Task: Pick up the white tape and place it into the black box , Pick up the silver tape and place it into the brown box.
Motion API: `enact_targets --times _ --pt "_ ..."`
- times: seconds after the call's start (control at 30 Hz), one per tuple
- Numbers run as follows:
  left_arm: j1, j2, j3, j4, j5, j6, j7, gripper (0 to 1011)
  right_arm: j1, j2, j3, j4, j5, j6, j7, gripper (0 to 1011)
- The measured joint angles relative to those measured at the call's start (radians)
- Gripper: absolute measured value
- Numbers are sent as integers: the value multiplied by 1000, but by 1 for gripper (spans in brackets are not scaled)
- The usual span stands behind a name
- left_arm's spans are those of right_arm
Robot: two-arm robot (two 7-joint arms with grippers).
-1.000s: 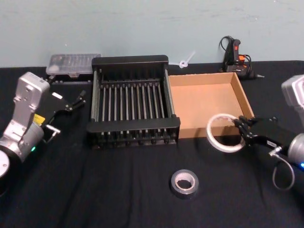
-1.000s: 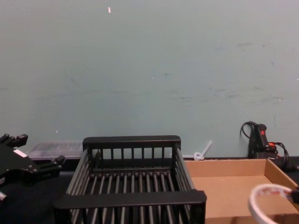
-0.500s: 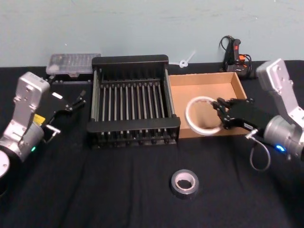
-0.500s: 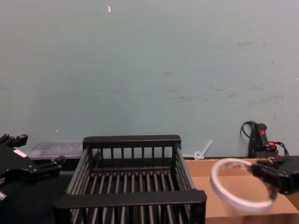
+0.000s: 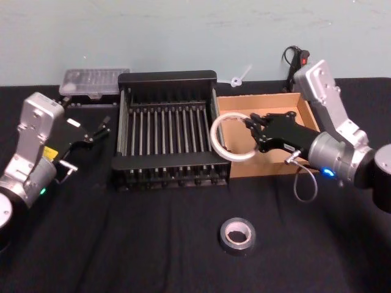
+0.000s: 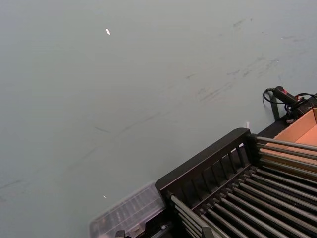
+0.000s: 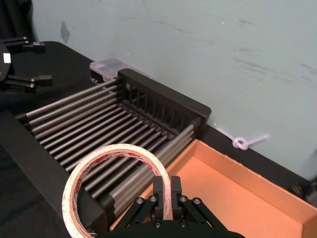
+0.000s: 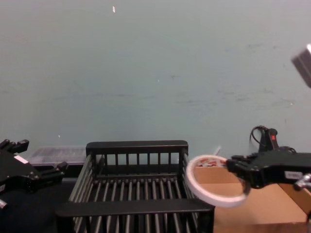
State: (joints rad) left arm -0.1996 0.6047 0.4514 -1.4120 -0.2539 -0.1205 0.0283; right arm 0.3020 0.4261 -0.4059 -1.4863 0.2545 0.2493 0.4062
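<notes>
**Right jaws clamped on white tape at the crate's right wall**

Right gripper (image 5: pixel 252 129): fingers pinched on the rim of the white tape (image 5: pixel 231 137), one finger inside the ring and one outside. Left gripper (image 5: pixel 102 127): fingers spread, holding nothing, held still above the black cloth left of the crate.

No readable writing or brand on any item.

Nearest: silver tape (image 5: pixel 237 235), flat on the cloth, dull grey band, pale inner ring around a dark hole, well in front of both boxes.

Middle: white tape, held in the air, tilted on edge; thin white band with a reddish inner lining, wide open centre. It hangs over the seam between the black box (image 5: pixel 168 80) and the brown box (image 5: pixel 308 118), just above the crate's right wall.

Black box: slatted sides, ribbed bar floor. Brown box: shallow cardboard tray touching the crate's right side.

Far: clear plastic case (image 5: pixel 95 81) behind the crate's left corner; black tool (image 5: pixel 301 60) with a red button by the wall.
</notes>
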Motion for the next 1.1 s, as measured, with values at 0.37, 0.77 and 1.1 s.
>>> enact_targets --times 0.37,0.77,1.1 --pt "0 0 0 0 0 0 0 1001 85 -54 -45 83 -25 -10 24 94" --pt "0 0 0 0 0 0 0 1001 165 -111 -89 172 -55 -29 42 94" --pt "0 0 0 0 0 0 0 1001 222 -158 -119 253 -79 -50 53 94"
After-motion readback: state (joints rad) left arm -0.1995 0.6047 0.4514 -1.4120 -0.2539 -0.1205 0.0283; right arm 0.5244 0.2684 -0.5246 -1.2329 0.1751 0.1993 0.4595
